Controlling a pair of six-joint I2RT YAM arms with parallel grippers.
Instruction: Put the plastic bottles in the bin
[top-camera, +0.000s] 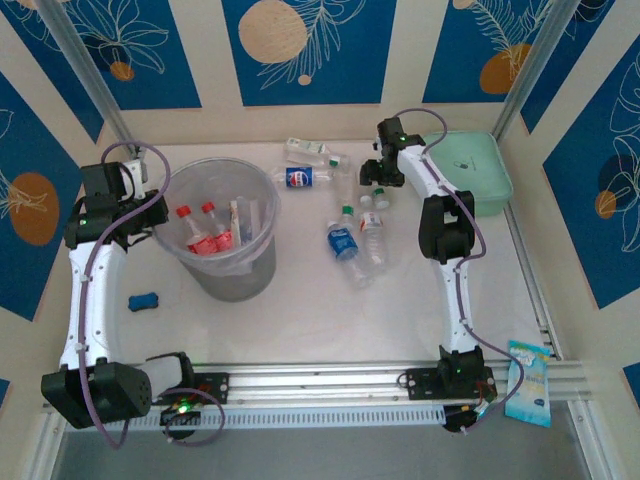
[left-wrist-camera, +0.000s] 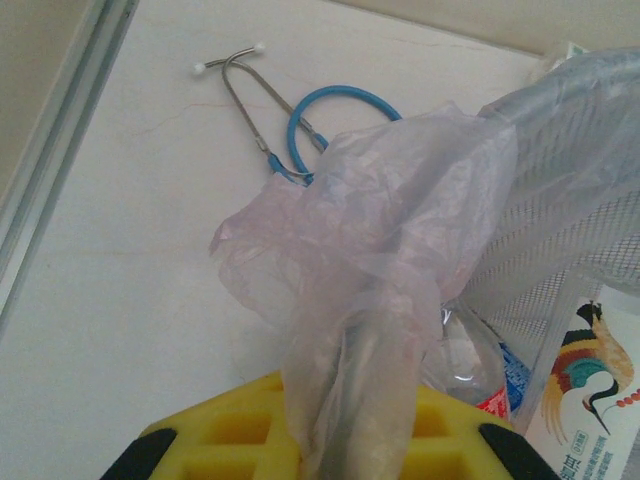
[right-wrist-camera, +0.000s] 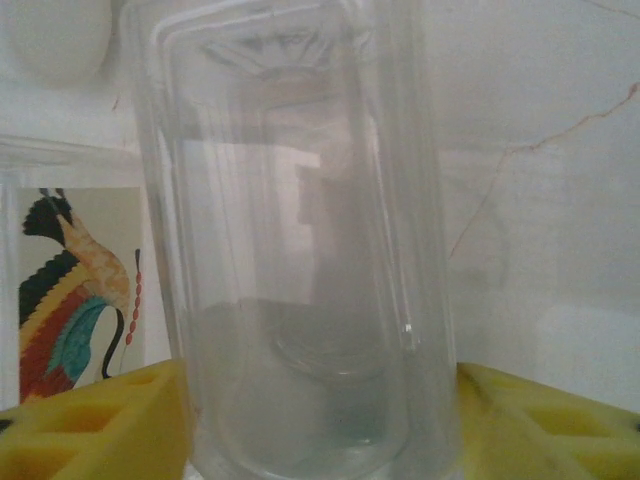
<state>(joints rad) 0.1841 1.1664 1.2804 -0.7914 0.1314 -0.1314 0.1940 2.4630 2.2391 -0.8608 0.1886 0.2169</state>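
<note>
The left arm (top-camera: 85, 290) and right arm (top-camera: 455, 285) had white links and black joint housings. Greyish-purple cables (top-camera: 161, 190) looped along them, and small green lights (top-camera: 84, 222) glowed at the joints. The left end effector (left-wrist-camera: 345, 445) and right end effector (right-wrist-camera: 320, 425) had yellow fingers (left-wrist-camera: 225, 435) with square recesses.

The walls (top-camera: 300, 50) have big blue panels with white leaf drawings and orange or beige circles, with cream stripes between them. Metal posts (top-camera: 85, 75) slant through both upper corners. The white table (top-camera: 330, 310) shows thin crack lines.
</note>
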